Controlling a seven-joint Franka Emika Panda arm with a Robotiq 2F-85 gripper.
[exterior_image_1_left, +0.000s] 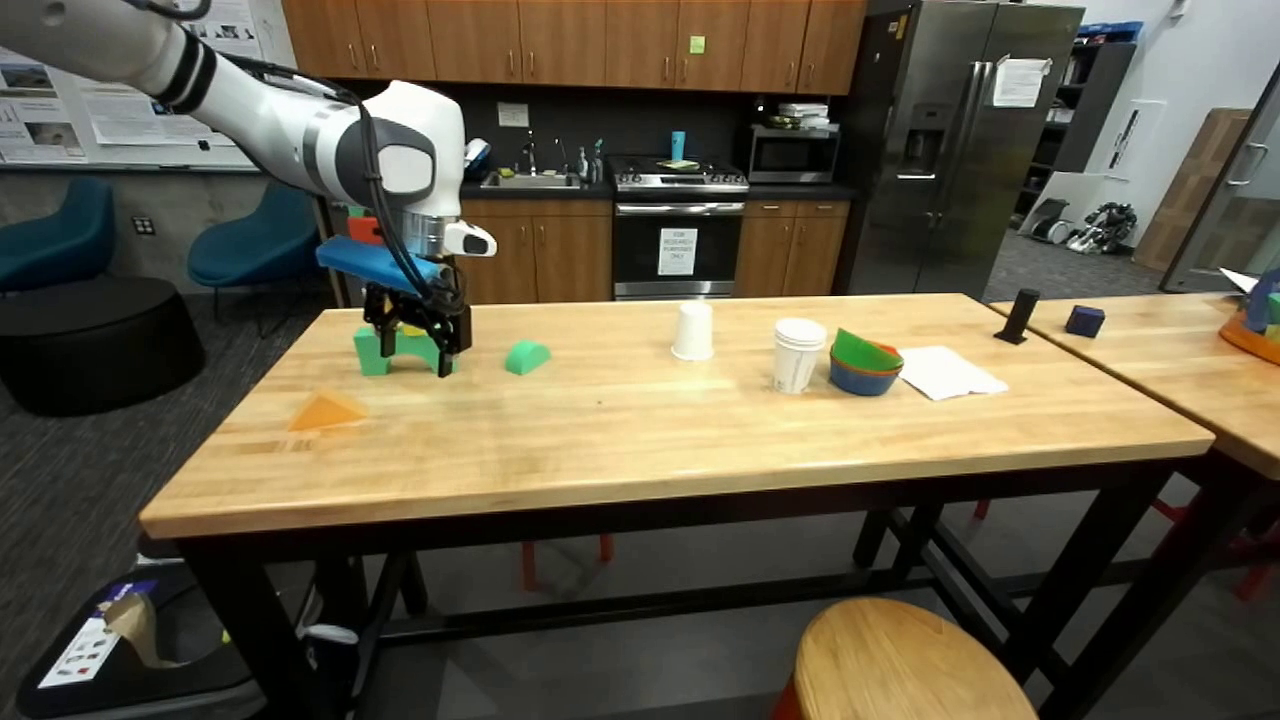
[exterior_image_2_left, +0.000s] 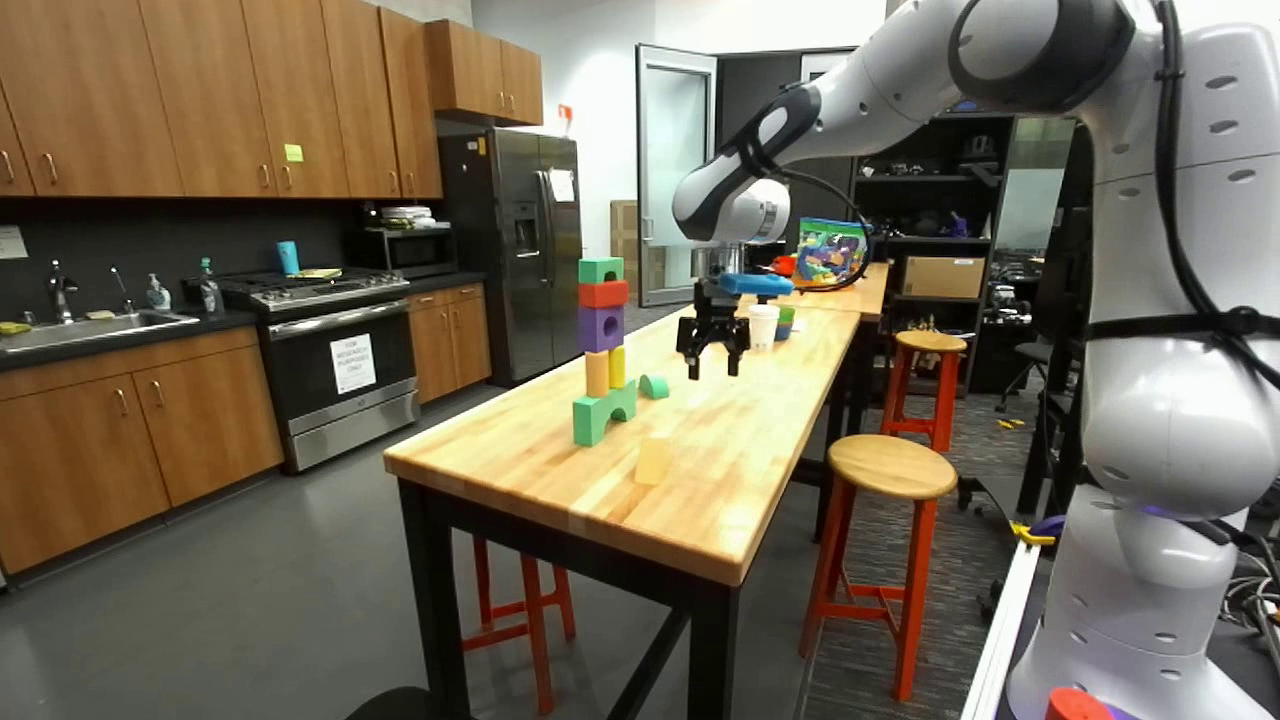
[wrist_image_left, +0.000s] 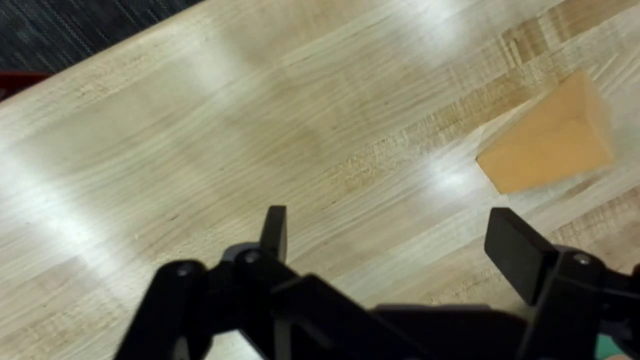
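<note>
My gripper (wrist_image_left: 389, 209) stands open above the wooden table (exterior_image_2_left: 560, 480), with nothing between its fingers. In the wrist view an orange wedge block (wrist_image_left: 547, 142) lies up and to the right of the right fingertip, apart from it. In both exterior views a tower stands near the table's end: a green arch (exterior_image_2_left: 605, 410), orange pillar (exterior_image_2_left: 597, 376) and yellow pillar (exterior_image_2_left: 617, 366) side by side, then a purple block (exterior_image_2_left: 601, 329), red block (exterior_image_2_left: 604, 294) and small green arch (exterior_image_2_left: 602, 268). My arm hides much of it in an exterior view. A green half-round block (exterior_image_1_left: 527, 357) lies nearby.
Farther along the table are an upturned white cup (exterior_image_1_left: 692, 332), stacked white cups (exterior_image_1_left: 797, 355), nested coloured bowls (exterior_image_1_left: 865, 368) and white paper (exterior_image_1_left: 948, 373). A black stand (exterior_image_1_left: 1018, 317) and a dark blue block (exterior_image_1_left: 1085, 320) are beyond. Stools (exterior_image_2_left: 892, 466) stand alongside the table.
</note>
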